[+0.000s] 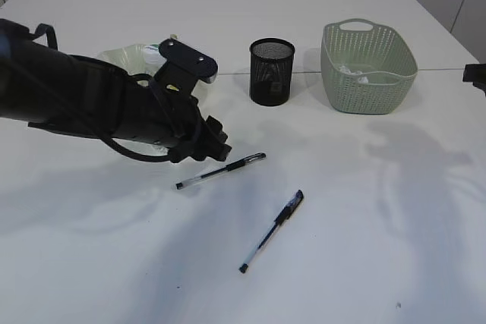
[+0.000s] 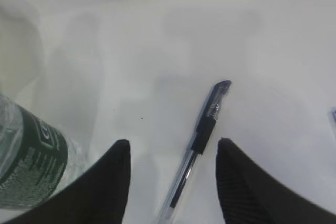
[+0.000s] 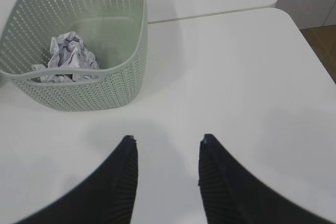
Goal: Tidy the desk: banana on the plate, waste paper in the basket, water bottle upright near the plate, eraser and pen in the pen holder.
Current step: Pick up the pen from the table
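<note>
Left gripper: jaws apart, poised over the black-capped pen, nothing held. Right gripper: jaws apart, empty, basket at its 11 o'clock with crumpled paper inside. Second pen lies at 5 o'clock from the first. Pen holder stands at 9 o'clock from the basket. Bottle beside the left gripper.

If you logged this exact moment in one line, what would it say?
left gripper: open over pen | right gripper: open, empty | paper: in basket | second pen: on table
</note>
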### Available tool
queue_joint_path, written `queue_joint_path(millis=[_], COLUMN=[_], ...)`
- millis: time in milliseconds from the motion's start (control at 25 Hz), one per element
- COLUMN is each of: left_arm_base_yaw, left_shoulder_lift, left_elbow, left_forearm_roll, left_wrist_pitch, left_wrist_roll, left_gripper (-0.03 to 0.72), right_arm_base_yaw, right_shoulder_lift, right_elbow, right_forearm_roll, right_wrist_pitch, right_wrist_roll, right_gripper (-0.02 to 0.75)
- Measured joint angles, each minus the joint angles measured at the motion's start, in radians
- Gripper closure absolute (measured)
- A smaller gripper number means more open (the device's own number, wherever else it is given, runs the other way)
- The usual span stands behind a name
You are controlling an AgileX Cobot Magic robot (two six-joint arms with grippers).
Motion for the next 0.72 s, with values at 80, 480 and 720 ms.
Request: queue_joint_path(millis=[80,480,720], left_arm_base_yaw=[0.000,0.000,0.000], left_shoulder_lift=[0.012,0.049,0.049], left_elbow=[0.000,0.000,0.000], left_forearm_roll=[0.000,0.002,0.013], left_wrist_pitch=[0.004,0.123,0.130], left_wrist_roll=[0.000,0.000,0.000], left_gripper=[0.309,0.305,0.304], right_arm_base_yaw=[0.000,0.000,0.000], right_shoulder_lift=[0.000,0.000,0.000], right_elbow=[0.000,0.000,0.000], right_forearm_roll=[0.000,0.000,0.000], right_wrist_pitch=[0.000,-0.001,-0.001], right_wrist_roll=[0.000,0.000,0.000], right_gripper=[0.439,0.439,0.439])
